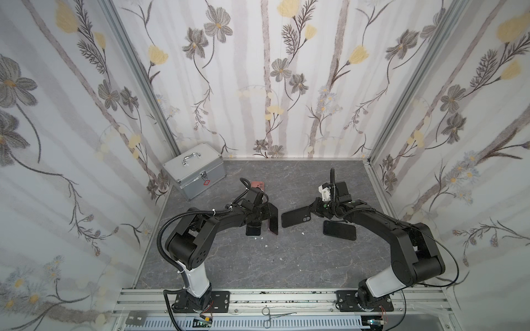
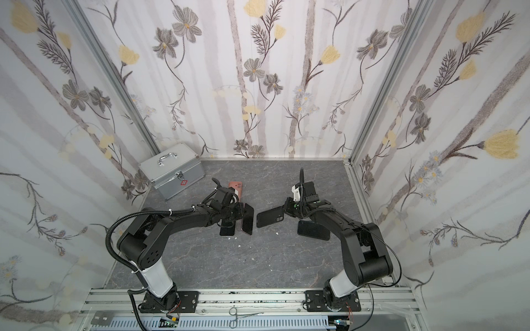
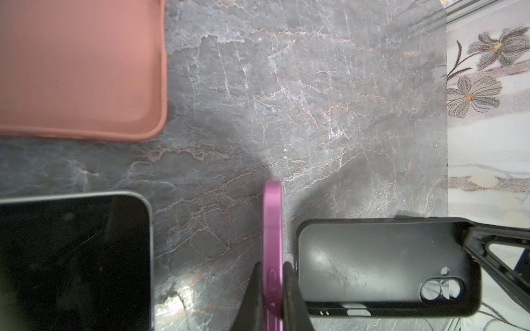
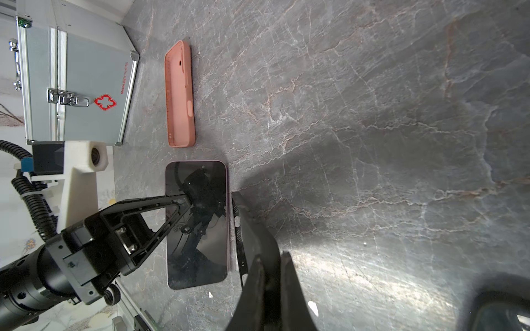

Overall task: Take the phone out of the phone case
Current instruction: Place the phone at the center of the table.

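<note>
My left gripper (image 3: 272, 275) is shut on the purple-edged phone (image 3: 272, 229) and holds it on edge above the table. In both top views the phone (image 1: 274, 219) hangs near the table's middle. The right wrist view shows its dark screen (image 4: 198, 243). My right gripper (image 4: 272, 258) is shut on the camera end of the black phone case (image 4: 243, 229). The case (image 1: 295, 220) is empty, its inside (image 3: 381, 263) bare. A narrow gap separates the phone (image 2: 248, 219) and the case (image 2: 269, 219).
A salmon case (image 1: 257, 184) lies at the back behind the left arm. A dark phone (image 1: 253, 229) lies under the left gripper, another (image 1: 339, 230) under the right arm. A silver first-aid box (image 1: 195, 173) stands at the back left. White scraps (image 1: 266, 246) dot the marble table (image 1: 258, 266).
</note>
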Action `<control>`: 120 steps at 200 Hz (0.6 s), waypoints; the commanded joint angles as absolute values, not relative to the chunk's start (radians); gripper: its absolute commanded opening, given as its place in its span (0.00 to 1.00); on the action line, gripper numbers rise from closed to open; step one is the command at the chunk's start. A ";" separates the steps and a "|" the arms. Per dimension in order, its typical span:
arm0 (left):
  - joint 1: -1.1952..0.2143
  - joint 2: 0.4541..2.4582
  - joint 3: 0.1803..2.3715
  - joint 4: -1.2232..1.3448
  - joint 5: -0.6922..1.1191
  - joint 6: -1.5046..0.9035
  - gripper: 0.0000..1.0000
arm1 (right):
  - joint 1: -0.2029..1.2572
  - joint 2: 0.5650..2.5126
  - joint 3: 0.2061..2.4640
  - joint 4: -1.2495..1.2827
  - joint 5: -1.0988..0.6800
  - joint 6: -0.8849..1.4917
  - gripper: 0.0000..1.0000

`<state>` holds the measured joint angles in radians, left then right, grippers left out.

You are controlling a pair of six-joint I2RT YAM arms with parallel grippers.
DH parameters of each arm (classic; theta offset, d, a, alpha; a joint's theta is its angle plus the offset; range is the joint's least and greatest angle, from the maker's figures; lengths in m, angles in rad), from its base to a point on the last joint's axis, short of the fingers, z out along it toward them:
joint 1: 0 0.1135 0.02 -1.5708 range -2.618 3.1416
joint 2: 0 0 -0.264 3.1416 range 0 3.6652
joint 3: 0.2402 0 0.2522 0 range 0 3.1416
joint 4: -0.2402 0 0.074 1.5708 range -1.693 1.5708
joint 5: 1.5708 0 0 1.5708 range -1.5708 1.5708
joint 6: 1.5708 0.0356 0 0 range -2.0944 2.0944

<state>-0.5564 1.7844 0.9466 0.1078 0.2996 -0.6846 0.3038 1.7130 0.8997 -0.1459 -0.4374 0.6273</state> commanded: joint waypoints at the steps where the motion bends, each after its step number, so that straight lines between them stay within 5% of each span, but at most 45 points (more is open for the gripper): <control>1: -0.555 1.794 0.956 0.132 0.295 -0.695 0.00 | 0.305 1.733 0.911 -0.104 -0.432 0.624 0.00; 65: -0.555 1.818 0.959 0.132 0.287 -0.719 0.00 | 0.305 1.785 0.935 -0.091 -0.453 0.607 0.00; 120: -0.556 1.822 0.950 0.131 0.281 -0.727 0.19 | 0.305 1.806 0.957 -0.110 -0.436 0.580 0.00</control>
<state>-0.5552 1.8153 0.9535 0.1493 0.2893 -0.7109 0.3035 1.7969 0.9413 -0.1326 -0.4381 0.6006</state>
